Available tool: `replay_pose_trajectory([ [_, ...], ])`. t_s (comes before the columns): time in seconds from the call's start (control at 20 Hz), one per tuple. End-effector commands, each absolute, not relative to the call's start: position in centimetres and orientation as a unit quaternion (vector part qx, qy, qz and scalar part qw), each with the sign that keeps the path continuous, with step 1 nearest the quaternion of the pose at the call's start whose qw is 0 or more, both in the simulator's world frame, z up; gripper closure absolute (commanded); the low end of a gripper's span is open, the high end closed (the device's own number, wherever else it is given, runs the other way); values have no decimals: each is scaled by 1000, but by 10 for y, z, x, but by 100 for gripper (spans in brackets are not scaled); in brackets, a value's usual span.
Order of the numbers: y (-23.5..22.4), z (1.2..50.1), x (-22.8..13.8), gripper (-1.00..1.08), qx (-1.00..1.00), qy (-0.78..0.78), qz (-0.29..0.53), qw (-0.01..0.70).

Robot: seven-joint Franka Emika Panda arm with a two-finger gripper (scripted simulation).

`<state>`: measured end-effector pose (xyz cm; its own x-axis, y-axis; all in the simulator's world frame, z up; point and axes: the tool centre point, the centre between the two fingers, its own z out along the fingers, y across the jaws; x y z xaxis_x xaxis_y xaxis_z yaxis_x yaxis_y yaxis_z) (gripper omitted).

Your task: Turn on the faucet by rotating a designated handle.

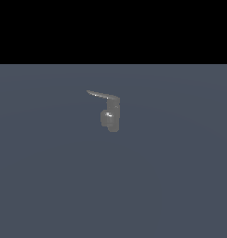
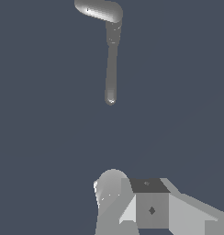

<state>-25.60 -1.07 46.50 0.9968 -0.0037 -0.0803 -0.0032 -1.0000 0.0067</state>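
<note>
Faucet [image 1: 110,117] upright — handle [image 1: 101,95] juts sideways (toward exterior view's left).

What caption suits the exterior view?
Small grey faucet alone on a flat blue-grey floor, its thin handle projecting sideways.

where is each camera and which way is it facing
Exterior view: off the arm, looking slightly down at the grey floor, with the faucet standing near centre and its handle pointing to the exterior view's left; nothing of the robot shows.
Wrist view: on the wrist, looking along the end effector toward the faucet, clear of it.
Both show the faucet and handle.
</note>
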Motion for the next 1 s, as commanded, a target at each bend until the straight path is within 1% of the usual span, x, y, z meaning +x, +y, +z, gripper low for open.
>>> replay_pose_trajectory([
  [0.0,-11,465,-256,108,999,-2,-40,3],
  [0.65,-2,473,-256,108,999,25,-36,-3],
  [0.95,-1,472,-247,108,999,10,-37,-10],
])
